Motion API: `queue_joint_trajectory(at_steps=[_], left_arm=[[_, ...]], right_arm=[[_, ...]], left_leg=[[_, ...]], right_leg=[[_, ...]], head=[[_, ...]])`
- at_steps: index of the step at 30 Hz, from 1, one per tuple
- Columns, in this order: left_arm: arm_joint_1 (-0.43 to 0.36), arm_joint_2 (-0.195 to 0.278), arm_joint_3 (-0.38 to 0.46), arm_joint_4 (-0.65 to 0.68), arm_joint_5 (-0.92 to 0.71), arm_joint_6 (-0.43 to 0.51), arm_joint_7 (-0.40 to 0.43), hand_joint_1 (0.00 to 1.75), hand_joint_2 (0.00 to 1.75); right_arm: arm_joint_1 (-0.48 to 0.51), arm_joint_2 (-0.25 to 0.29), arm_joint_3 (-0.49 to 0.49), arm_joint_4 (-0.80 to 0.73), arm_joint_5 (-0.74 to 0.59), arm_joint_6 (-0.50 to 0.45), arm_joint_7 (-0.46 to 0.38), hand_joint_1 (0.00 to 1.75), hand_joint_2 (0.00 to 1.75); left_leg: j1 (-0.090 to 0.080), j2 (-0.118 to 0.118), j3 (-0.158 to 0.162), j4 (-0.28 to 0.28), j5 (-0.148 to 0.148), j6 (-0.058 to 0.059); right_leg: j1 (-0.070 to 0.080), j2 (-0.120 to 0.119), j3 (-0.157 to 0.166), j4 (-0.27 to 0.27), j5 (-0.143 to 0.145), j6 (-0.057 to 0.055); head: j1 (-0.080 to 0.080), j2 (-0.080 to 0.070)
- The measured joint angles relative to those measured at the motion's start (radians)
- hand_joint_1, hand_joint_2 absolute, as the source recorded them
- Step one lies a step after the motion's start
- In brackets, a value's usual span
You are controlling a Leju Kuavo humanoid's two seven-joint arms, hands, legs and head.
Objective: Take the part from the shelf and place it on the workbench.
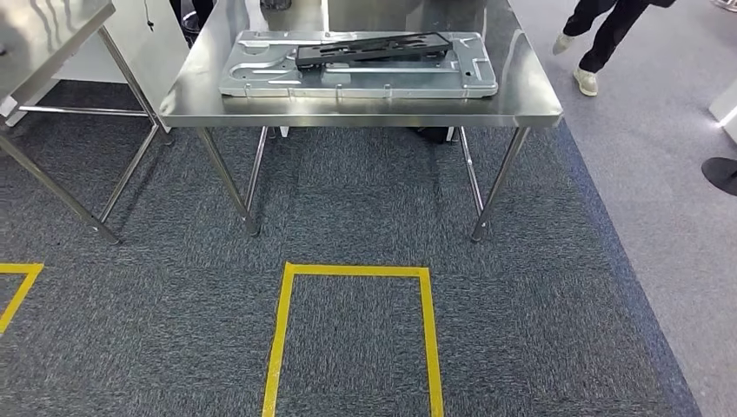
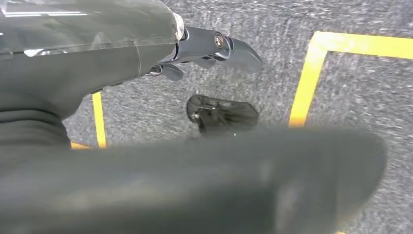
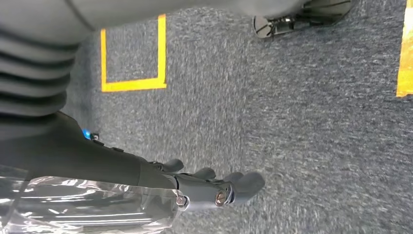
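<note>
Both hands hang empty, fingers apart, over carpet (image 1: 348, 200) before the workbench (image 1: 521, 95).

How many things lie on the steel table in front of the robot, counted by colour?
Silver-grey: 1, the flat pressed metal panel
Black: 1, the long flat black part lying on top of that panel
Total: 2, both on the stainless steel workbench

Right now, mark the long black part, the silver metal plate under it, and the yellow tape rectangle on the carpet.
long black part (image 1: 374, 49), head view, middle of its top face.
silver metal plate (image 1: 261, 80), head view, bare left portion.
yellow tape rectangle (image 1: 356, 271), head view, far edge of the tape.
</note>
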Motion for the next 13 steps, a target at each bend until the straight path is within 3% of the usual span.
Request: queue_joint_trajectory(at_steps=[1, 5, 13], left_arm=[[0.000, 0.000, 0.001, 0.000, 0.003, 0.006, 0.006, 0.00, 1.75], [0.002, 0.000, 0.004, 0.000, 0.012, 0.026, 0.019, 0.00, 1.75], [0.017, 0.002, -0.061, 0.000, 0.073, 0.042, 0.050, 0.00, 1.75]], right_arm=[[0.000, 0.000, -0.003, 0.000, 0.001, 0.001, -0.001, 0.00, 0.00], [0.002, 0.000, -0.011, 0.000, 0.010, -0.010, -0.021, 0.00, 1.75], [0.011, -0.004, 0.027, -0.006, -0.040, -0.008, -0.022, 0.00, 1.75]], left_leg=[[0.000, 0.000, -0.001, -0.001, 0.002, -0.002], [0.005, -0.001, -0.002, -0.004, 0.007, -0.010], [0.008, -0.001, -0.003, -0.004, 0.008, -0.012]], right_leg=[[0.002, -0.001, -0.002, 0.001, -0.001, -0.004], [0.009, 0.000, -0.004, 0.002, 0.003, -0.010], [0.012, 0.000, -0.005, 0.002, 0.004, -0.013]], head=[[0.000, 0.000], [0.000, 0.000], [0.000, 0.000]])
